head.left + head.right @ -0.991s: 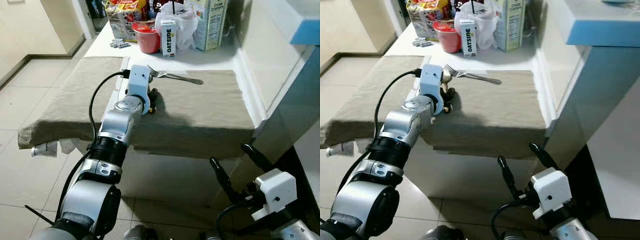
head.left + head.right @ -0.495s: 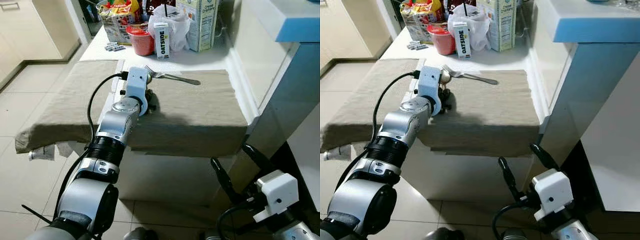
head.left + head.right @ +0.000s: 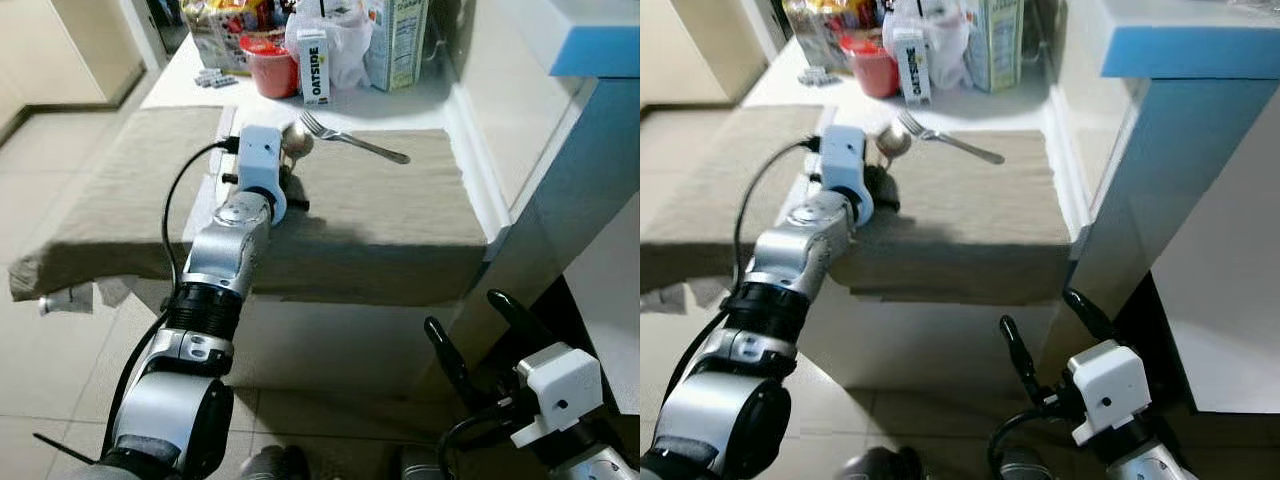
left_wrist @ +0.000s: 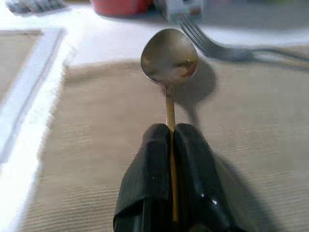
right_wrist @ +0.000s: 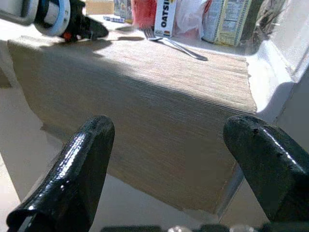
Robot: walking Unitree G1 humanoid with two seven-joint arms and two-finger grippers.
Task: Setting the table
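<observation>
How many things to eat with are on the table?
2. A spoon held by the left gripper over the brown cloth, and a fork lying on the cloth beside it. More may hide behind the groceries.

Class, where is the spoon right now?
The spoon is clamped in the left gripper above the beige cloth, its bowl just left of the fork.
</observation>
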